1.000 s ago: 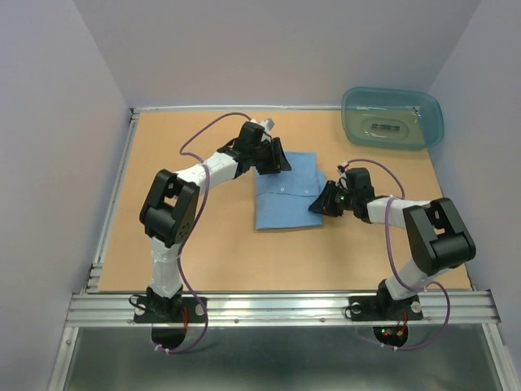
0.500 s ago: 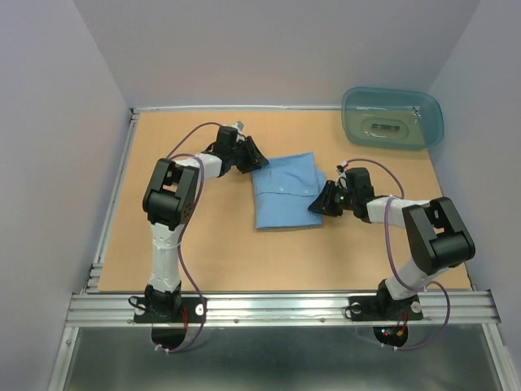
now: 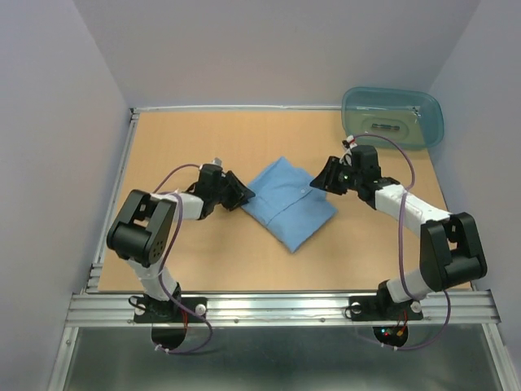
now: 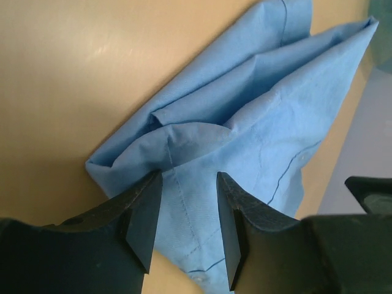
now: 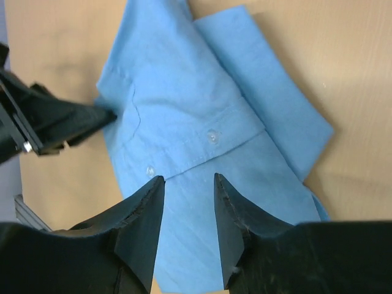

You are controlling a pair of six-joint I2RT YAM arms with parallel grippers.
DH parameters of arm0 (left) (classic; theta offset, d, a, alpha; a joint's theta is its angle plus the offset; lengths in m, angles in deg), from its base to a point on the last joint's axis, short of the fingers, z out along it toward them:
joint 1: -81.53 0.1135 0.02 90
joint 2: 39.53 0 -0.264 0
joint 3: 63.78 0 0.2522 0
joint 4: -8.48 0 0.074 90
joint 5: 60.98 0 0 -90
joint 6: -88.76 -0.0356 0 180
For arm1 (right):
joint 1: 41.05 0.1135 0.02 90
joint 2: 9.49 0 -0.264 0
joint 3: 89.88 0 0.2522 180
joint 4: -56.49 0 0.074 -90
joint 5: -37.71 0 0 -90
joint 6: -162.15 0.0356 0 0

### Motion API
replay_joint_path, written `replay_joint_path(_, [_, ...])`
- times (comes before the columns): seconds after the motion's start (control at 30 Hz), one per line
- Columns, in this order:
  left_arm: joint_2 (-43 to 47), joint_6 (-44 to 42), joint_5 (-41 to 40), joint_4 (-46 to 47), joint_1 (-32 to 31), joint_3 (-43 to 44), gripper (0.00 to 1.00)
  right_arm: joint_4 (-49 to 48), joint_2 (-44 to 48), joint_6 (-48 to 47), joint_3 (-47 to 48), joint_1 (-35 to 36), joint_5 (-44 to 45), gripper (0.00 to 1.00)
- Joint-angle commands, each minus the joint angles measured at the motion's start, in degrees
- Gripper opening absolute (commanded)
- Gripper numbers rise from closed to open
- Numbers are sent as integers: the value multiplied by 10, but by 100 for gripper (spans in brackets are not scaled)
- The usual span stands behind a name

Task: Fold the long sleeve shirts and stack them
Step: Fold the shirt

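While my left arm lies low across the table, my left gripper sits at the 9 o'clock corner of the long sleeve shirt. Its two fingers stand apart with a bunched fold of the blue cloth in the gap between them. Their tips are on the fabric, but I cannot tell whether they truly nip that fold or only rest astride it.

The shirt is folded into a flat packet at the middle of the table and turned like a diamond, one corner toward 12 o'clock and another toward 6. From my right wrist I see a buttoned band with two small white buttons crossing it, and a narrower folded strip along its 2 o'clock side.

My right gripper is at the shirt's 1 o'clock edge. Its fingers are spread above the cloth, which lies smooth and unpinched under them, so this hand holds nothing.

Well beyond it, at the table's 1 o'clock corner, stands a translucent teal tub, apart from the shirt and from both arms.
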Motion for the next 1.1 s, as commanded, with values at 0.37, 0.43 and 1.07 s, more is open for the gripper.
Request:
replay_joint_path(0.37, [183, -299, -180, -233, -90, 127, 78, 48, 128, 20, -46, -2, 95, 48])
replay_joint_path(0.43, [114, -353, -144, -265, -86, 181, 78, 47, 130, 24, -52, -1, 86, 49])
replay_joint_path(1.07, [-66, -273, -86, -297, -40, 234, 0, -12, 116, 64, -90, 13, 67, 50])
